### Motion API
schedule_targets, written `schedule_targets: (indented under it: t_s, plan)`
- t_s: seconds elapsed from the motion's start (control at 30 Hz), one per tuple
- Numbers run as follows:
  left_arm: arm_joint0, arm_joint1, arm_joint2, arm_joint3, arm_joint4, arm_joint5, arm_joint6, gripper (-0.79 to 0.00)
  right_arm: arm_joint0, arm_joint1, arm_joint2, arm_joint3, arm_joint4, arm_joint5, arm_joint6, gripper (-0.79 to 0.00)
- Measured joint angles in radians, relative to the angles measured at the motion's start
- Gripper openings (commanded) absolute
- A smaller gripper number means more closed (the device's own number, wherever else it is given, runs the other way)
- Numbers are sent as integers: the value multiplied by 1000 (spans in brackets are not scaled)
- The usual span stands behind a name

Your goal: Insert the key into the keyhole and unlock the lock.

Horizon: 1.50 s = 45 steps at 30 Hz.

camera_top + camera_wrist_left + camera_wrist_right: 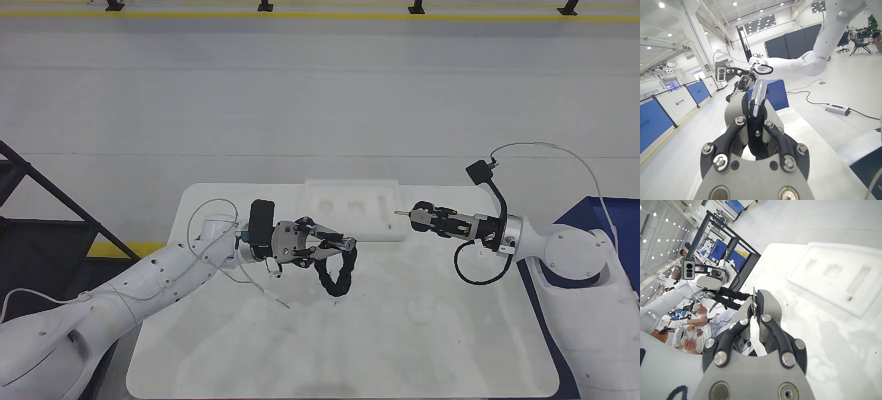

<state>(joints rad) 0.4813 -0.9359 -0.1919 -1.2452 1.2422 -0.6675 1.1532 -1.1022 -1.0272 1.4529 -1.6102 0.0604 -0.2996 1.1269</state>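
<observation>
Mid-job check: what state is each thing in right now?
lock: gripped by the left gripper, no key in it.
key: pinched in the right gripper, blade pointing at the lock, a gap between them.
foam tray: pockets empty.

The worktop (400, 340) is a white slab with rounded corners, its surface plain and pale with a faint sheen. Against its far edge, about midway along, a white foam tray (352, 208) lies flat. The tray is a low rectangular block with three recesses cut into its top in a row: two nearly square ones side by side and a longer, narrower one at one end. In the right wrist view a small dark speck sits at the end of the long recess. A few tiny dark specks dot the bare surface near the tray.
</observation>
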Motion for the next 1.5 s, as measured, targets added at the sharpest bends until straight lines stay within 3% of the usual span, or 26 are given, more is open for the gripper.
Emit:
schedule_targets:
  t_s: [0.33, 0.53, 0.8, 1.1, 1.5]
  plan:
    - [3, 0, -2, 0, -2, 2, -4, -785, -7, 0, -1, -8, -13, 10, -14, -785]
    - [57, -14, -33, 17, -5, 24, -20, -785, -48, 15, 20, -140, -79, 59, 23, -785]
    - [63, -97, -22, 126, 114, 84, 83, -785, -170, 35, 84, -389, -175, 109, 42, -785]
    - [48, -188, 22, 234, 100, 136, 135, -785, -232, 47, 90, -510, -218, 132, 51, -785]
    - [50, -261, 22, 331, 147, 145, 145, -785, -258, 54, 53, -574, -337, 162, -17, -785]
